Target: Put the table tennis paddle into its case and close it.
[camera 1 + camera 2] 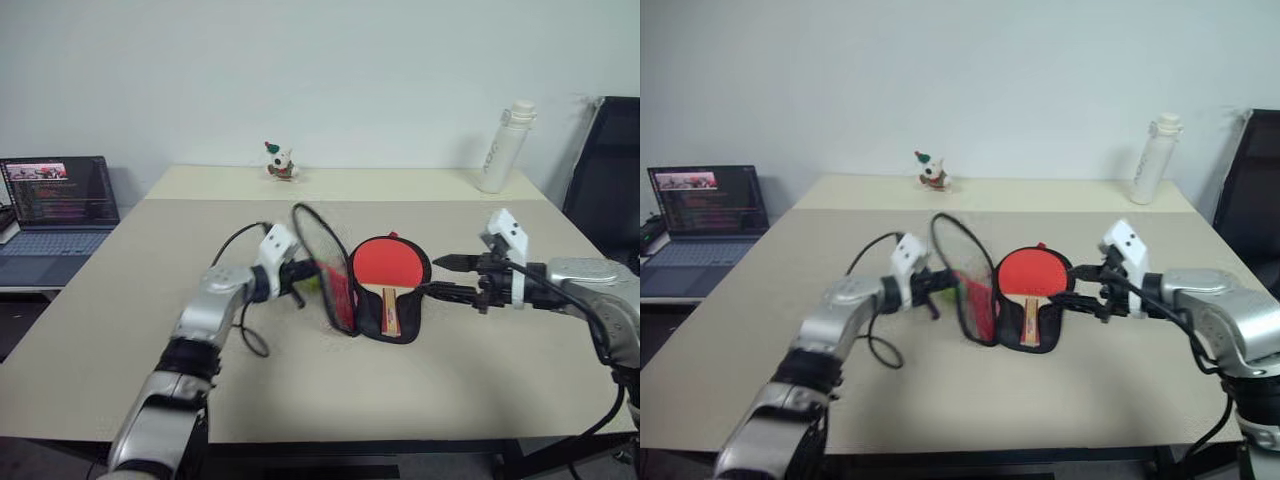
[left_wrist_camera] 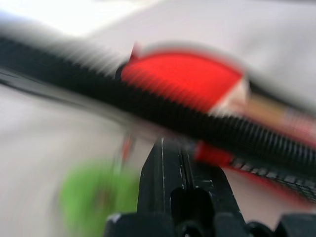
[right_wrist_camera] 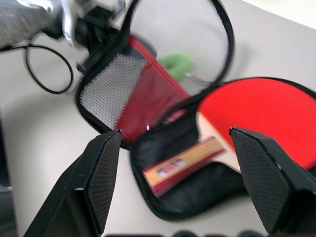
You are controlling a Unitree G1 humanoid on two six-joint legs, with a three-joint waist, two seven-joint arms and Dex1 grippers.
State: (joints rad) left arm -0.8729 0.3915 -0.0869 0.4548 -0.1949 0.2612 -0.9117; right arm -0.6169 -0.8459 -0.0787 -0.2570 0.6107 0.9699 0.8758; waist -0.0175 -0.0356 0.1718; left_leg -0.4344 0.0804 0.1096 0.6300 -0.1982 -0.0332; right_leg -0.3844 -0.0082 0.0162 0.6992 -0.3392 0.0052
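The case [image 1: 385, 318] lies open near the middle of the table [image 1: 120, 300], black bottom half flat on the top w/ the table tennis paddle [image 1: 387, 270] resting inside it, red face toward the far side, wooden handle toward the near edge. The case's lid half [image 1: 328, 268] stands up on edge just left of the paddle, red w/ mesh pocket showing in right wrist view, zip rim curving up above it.

Left gripper [image 1: 300, 272] is at the raised lid's left side, fingers clenched tight; it seems to pinch the lid or its cord, but exact contact is blurred. A green ring [image 3: 177, 64] sits beside the lid there.

Right gripper [image 1: 448, 277] hovers just right of the case, level w/ it, fingers released & spread wide, holding nothing; in right wrist view the two pads [image 3: 101, 173] frame the paddle & case w/o touching.

Far side: small figurine [image 1: 281, 161] at mid table, white bottle [image 1: 504, 146] at far right. Laptop [image 1: 58, 205] on a lower surface to the left, dark chair [image 1: 605, 180] at right edge
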